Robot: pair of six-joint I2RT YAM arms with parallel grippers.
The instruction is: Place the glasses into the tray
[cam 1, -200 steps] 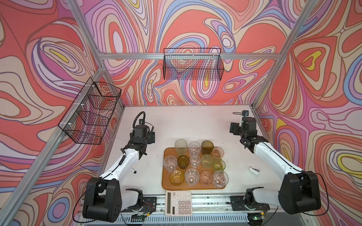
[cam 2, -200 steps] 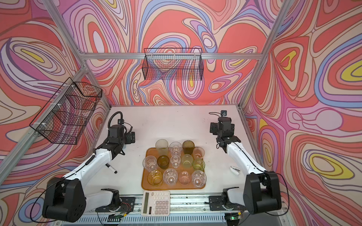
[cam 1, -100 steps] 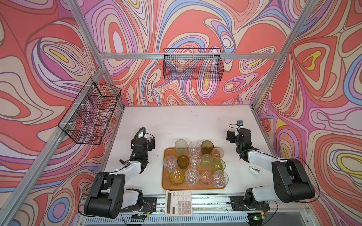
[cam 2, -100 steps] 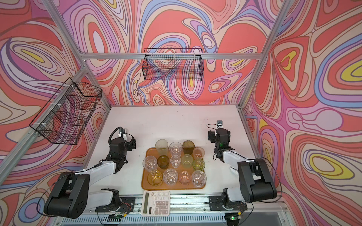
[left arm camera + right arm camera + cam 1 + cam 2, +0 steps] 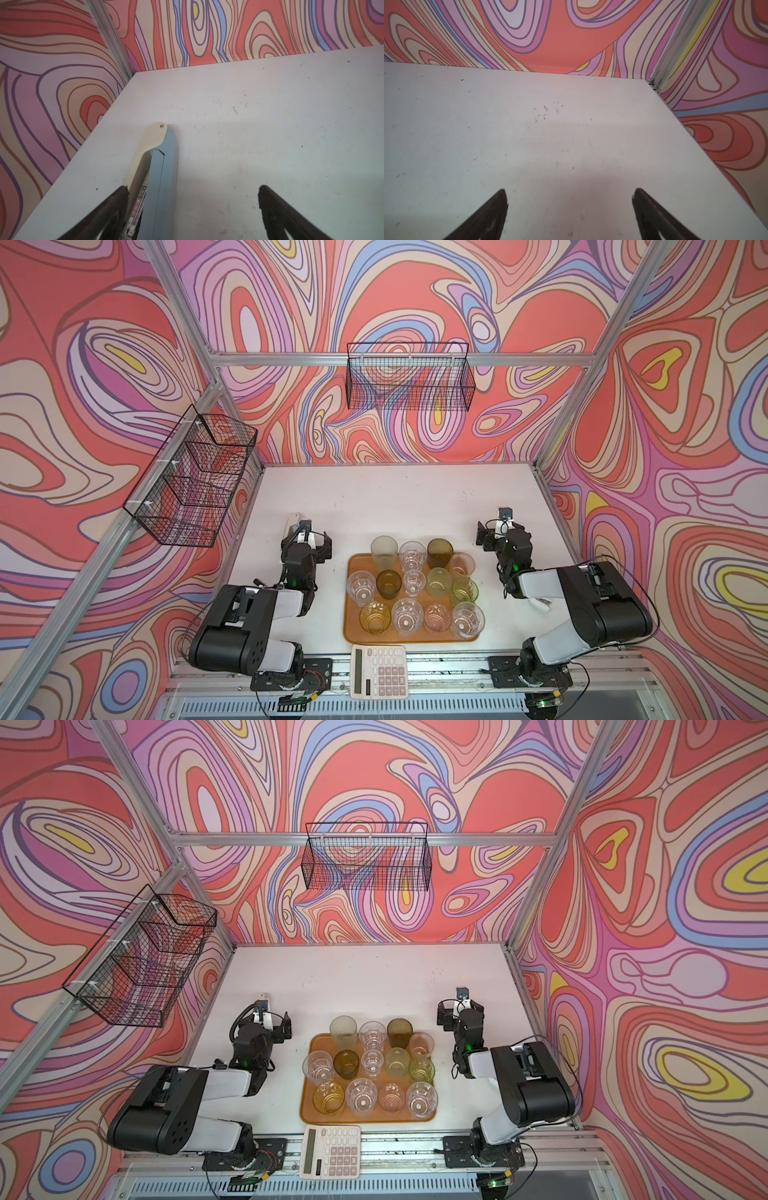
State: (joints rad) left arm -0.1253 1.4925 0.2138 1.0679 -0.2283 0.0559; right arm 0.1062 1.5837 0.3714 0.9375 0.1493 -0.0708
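Observation:
The orange-brown tray (image 5: pixel 353 568) (image 5: pixel 309 1112) lies at the front middle of the white table in both top views. Several glasses (image 5: pixel 407 616) (image 5: pixel 361 1096) stand upright on it in rows: clear, amber, olive-brown, green and pink. My left gripper (image 5: pixel 309 533) (image 5: pixel 270 1017) (image 5: pixel 192 188) is low to the left of the tray, open and empty. To the right of the tray sits my right gripper (image 5: pixel 500 526) (image 5: pixel 459 1009) (image 5: pixel 570 190), also open and empty, over bare table. Neither wrist view shows a glass or the tray.
A flat pale-blue and cream tool (image 5: pixel 164 158) (image 5: pixel 293 522) lies on the table by my left gripper's finger. A white calculator (image 5: pixel 378 670) sits at the front edge. A small white object (image 5: pixel 540 605) lies by the right arm. Wire baskets (image 5: pixel 409 381) (image 5: pixel 191 477) hang on the walls.
Both arms have folded down and back toward their bases, bringing the grippers low beside the tray. Both grippers stayed open. The glasses and the tray have not moved.

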